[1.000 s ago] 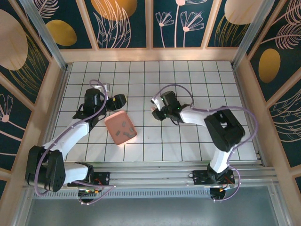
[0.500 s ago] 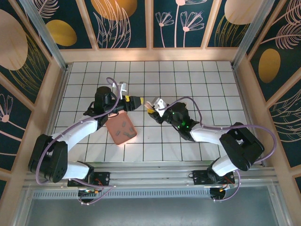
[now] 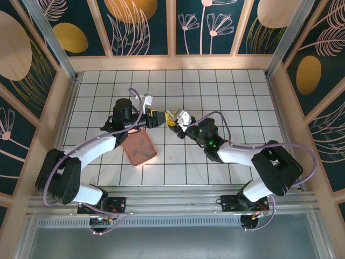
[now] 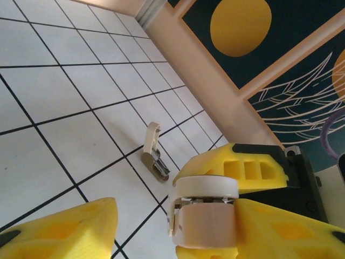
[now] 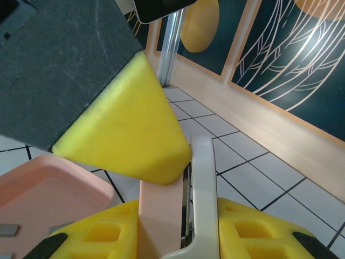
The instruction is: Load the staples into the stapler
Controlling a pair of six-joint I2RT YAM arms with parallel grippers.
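My right gripper [image 3: 180, 123] [image 5: 180, 229] is shut on the stapler [image 3: 184, 115] [image 5: 161, 210], a small pale pink and white body held above the tiles, one finger on the pink side and one on the white. My left gripper [image 3: 160, 119] [image 4: 161, 218] stands open right at the stapler's [image 4: 207, 213] free end. One of its yellow fingers [image 5: 124, 135] touches the pink side; the other hangs well apart. The staples [image 3: 142, 147] [image 5: 7, 230], short grey strips, lie in the salmon-pink tray [image 3: 131, 141] [image 5: 48, 189] below the left gripper.
A small cream-and-metal piece [image 4: 153, 154] lies on the white tiles beyond the grippers. Wooden walls [image 3: 172, 63] fence the tiled table on three sides. The two arms meet at mid-table, with open tiles behind and to the right.
My left gripper swung right from above the tray's far corner to the stapler's end, and its jaws narrowed. The right arm rose and turned a good deal, still holding the stapler.
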